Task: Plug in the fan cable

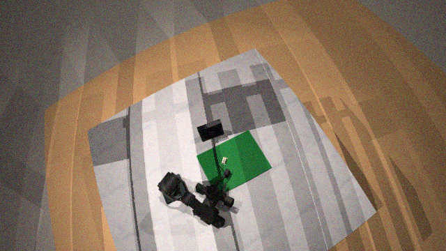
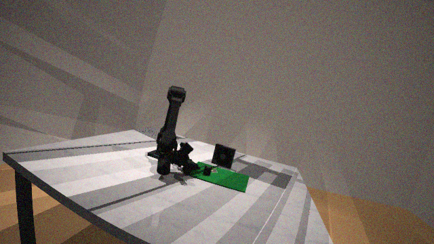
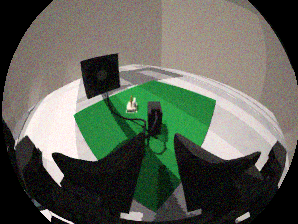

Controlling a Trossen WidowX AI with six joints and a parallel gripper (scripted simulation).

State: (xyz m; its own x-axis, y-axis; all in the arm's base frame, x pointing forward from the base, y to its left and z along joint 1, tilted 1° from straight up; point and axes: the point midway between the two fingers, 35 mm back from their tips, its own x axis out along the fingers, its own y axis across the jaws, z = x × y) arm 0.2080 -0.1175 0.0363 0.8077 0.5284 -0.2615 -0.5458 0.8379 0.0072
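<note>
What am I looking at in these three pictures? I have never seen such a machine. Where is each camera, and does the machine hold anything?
The machine is a black jointed robot arm on a grey striped table. One picture looks down from above, one from the side, and one from the arm's wrist, just behind its two-fingered gripper. On the table lie a flat green circuit board and a square black fan. The fan's thin black cable ends in a small dark plug. The plug rests on the board, beside the small white pin header, not on it. The gripper is open and holds nothing.
</note>
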